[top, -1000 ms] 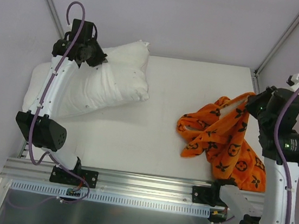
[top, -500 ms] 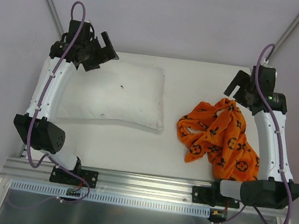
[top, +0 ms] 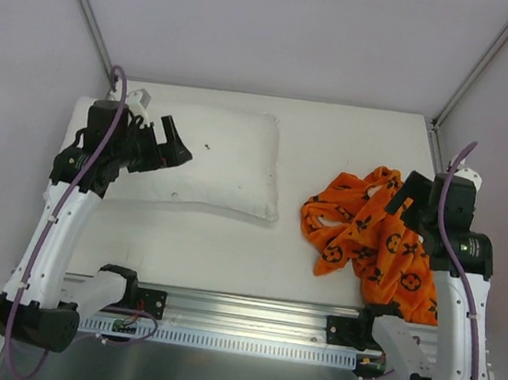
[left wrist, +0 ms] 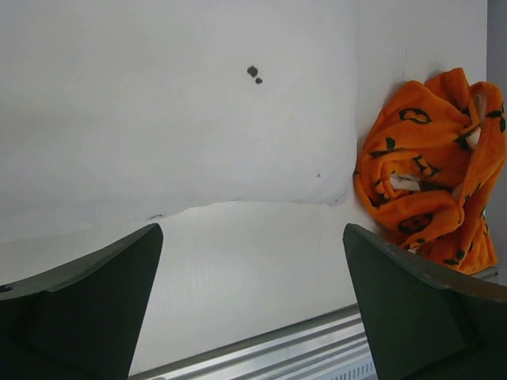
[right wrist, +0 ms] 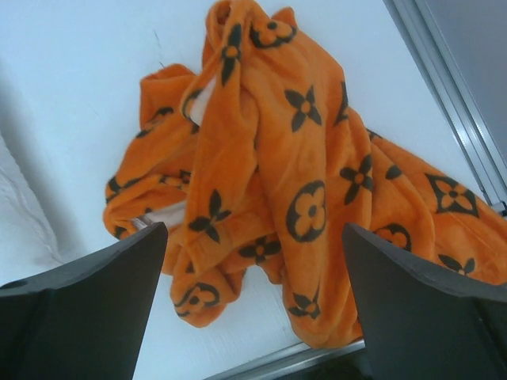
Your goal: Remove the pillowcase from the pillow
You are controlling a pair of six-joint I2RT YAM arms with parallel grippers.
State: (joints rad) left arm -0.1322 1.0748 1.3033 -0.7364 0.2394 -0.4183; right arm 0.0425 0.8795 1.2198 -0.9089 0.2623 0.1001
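pillowcase (top: pixel 374 233) off pillow (top: pixel 220 163) | left end effector (top: pixel 175 141), right end effector (top: pixel 404 192): spread wide, empty | you retreat high, snagging nothing

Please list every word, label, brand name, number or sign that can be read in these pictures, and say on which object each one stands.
No readable text in any view.
The pillowcase: only black flower, star and circle motifs, no letters.
The pillow: only a few dark specks.
A white patch in the orange folds: too small to show any print.
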